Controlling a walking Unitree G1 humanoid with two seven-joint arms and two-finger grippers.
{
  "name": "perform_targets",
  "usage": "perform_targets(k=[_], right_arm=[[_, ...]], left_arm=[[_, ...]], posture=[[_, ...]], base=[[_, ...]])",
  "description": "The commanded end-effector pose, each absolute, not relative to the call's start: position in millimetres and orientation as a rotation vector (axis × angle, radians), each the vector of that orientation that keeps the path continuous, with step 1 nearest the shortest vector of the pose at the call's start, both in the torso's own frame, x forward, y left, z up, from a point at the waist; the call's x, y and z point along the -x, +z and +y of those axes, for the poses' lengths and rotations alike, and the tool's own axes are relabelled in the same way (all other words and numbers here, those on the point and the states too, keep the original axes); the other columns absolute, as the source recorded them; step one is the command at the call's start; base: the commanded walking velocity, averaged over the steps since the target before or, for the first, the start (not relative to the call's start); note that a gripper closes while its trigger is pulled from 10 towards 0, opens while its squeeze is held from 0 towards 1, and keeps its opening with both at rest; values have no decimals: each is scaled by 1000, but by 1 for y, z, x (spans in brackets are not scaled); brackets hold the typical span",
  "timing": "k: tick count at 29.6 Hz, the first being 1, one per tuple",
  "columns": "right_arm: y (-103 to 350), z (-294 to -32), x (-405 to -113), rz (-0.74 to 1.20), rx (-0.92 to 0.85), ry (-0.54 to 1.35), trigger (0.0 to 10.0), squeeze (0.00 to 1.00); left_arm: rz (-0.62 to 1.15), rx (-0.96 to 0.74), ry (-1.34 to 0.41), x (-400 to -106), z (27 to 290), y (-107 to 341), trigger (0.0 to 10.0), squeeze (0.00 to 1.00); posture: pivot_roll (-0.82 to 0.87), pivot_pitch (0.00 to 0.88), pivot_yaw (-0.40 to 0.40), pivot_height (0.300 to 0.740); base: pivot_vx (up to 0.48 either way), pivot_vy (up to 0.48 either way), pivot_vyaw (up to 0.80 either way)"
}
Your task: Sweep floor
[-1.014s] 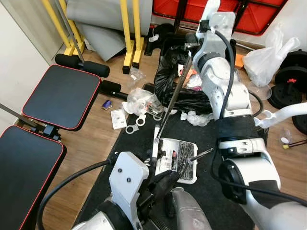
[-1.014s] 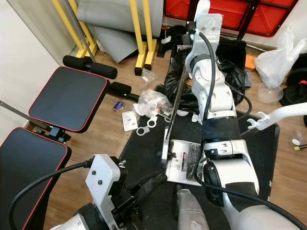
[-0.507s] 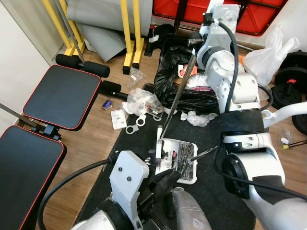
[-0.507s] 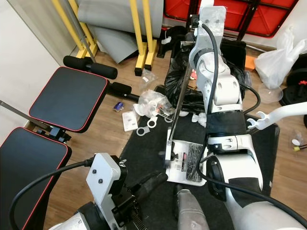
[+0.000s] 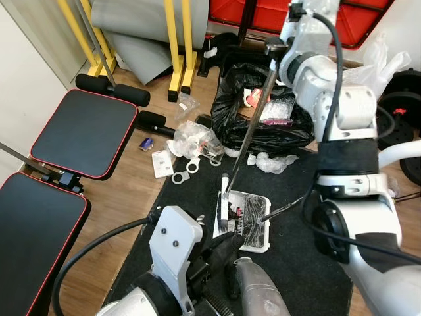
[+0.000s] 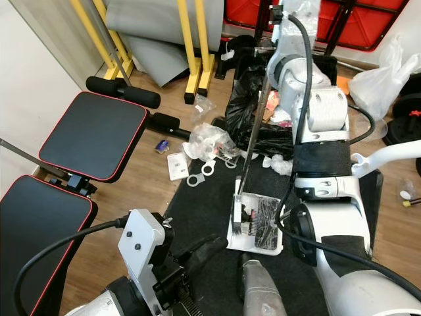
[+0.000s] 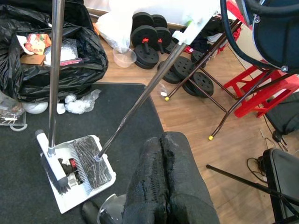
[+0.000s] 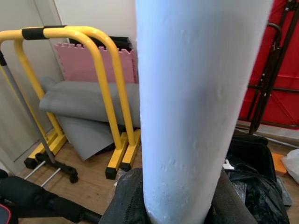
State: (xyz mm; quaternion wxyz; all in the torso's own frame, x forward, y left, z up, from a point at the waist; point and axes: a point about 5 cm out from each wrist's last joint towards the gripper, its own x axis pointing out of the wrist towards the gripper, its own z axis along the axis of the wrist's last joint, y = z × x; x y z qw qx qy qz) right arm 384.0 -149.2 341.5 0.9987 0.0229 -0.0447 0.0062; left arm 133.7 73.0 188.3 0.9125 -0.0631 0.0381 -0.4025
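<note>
My right gripper is raised over the black rubbish bag, shut on the white grip of a broom. The broom's metal pole slants down to its brush head, which rests at the left edge of a white dustpan on the black mat. Dark debris lies in the pan. The pan's long handle leans up to my right. Close to the pan's near edge, my left gripper is low and its fingers are shut with nothing seen between them.
An open black rubbish bag with packaging sits behind the mat. Clear plastic litter and rings lie on the wooden floor to its left. A black weight bench stands at left. Weight plates and a white bag are at right.
My right arm has swung to the right with the broom. The pole has tilted and the brush head has slid right, up against the dustpan. The left gripper has stayed put.
</note>
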Motion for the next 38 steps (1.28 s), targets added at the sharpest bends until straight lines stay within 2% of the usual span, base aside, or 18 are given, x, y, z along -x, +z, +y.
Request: perform_targets(k=[1,12,23,25,27,28,29,30,31,32,34,38], right_arm=[[354,-153,-381,-113,-60,9,10000,0],[383,-155,-382,-132,-206,64,10000,0],[375,-143,-384,-87,-314,156,10000,0],[365,-123,-378,-186,-328,352,10000,0],[365,-123,-378,-186,-328,352,10000,0],[361,-112,-369,-266,-247,477,10000,0],[356,-99,-356,-380,-47,598,10000,0],[356,-99,-356,-380,-47,598,10000,0],[349,-88,-344,-449,104,700,10000,0],[349,-88,-344,-449,104,700,10000,0],[338,-75,-327,-471,92,873,10000,0],[333,-71,-317,-446,22,957,10000,0]], left_arm=[[110,148,-845,-132,71,184,10000,0],[109,160,-843,-134,73,184,10000,0],[108,166,-843,-135,73,184,10000,0],[106,167,-834,-138,74,184,10000,0],[106,167,-834,-138,74,184,10000,0],[101,175,-814,-140,75,184,10000,0],[88,185,-775,-145,78,184,10000,0],[88,185,-775,-145,78,184,10000,0],[76,196,-739,-149,82,185,10000,0],[76,196,-739,-149,82,185,10000,0],[44,192,-633,-160,92,186,10000,0],[15,135,-527,-171,105,185,10000,0]], posture=[[-28,345,-41,740],[-33,345,-41,740],[-32,346,-42,740],[-28,330,-49,740],[-28,330,-49,740],[-26,318,-56,740],[-26,304,-64,740],[-26,304,-64,740],[-26,301,-65,740],[-26,301,-65,740],[-29,269,-82,740],[-25,245,-92,740]], base=[[0,0,0],[0,0,0],[0,0,0],[0,0,0],[0,0,0],[0,0,0],[0,0,750],[0,0,750],[0,0,750],[0,0,750],[0,0,753],[0,0,756]])
